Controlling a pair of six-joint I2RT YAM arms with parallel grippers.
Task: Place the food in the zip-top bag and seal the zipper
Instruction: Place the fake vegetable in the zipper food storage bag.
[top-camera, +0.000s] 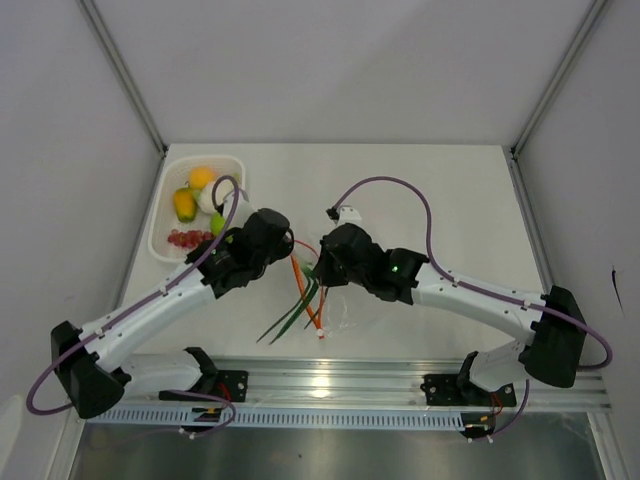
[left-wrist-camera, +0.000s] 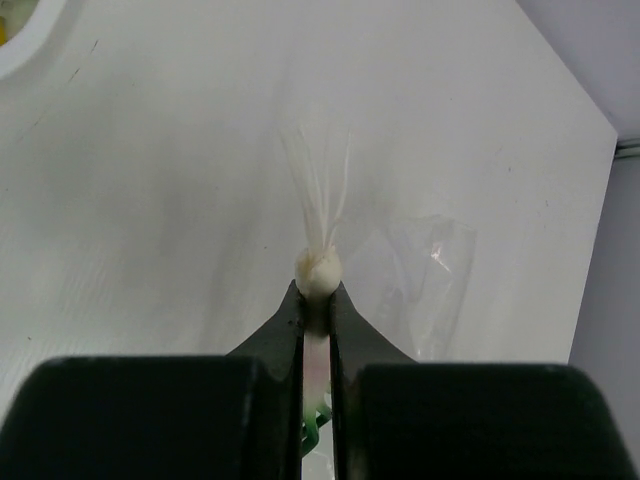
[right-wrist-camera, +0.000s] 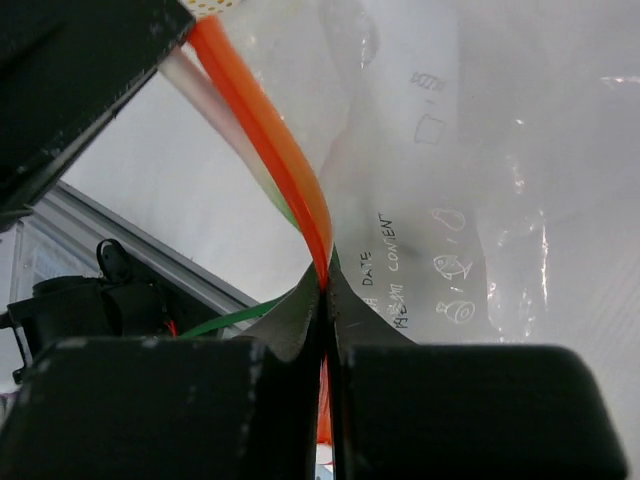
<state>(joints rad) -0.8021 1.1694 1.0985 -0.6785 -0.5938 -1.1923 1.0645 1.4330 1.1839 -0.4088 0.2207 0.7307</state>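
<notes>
My left gripper (left-wrist-camera: 317, 292) is pinched tight on the bulb end of a green onion (left-wrist-camera: 320, 268). My right gripper (right-wrist-camera: 325, 290) is clamped on the orange zipper (right-wrist-camera: 270, 140), holding up the bag (top-camera: 340, 306) at mid-frame. Early going, I judge — the other food (top-camera: 201, 177) sits in the basket (top-camera: 158, 235) at upper left, and the bag is unsealed.

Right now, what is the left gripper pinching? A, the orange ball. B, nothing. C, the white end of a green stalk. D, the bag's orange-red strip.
C: in the left wrist view the left gripper is shut on the green stalk just behind its white bulb; the right gripper pinches the zipper strip.
</notes>
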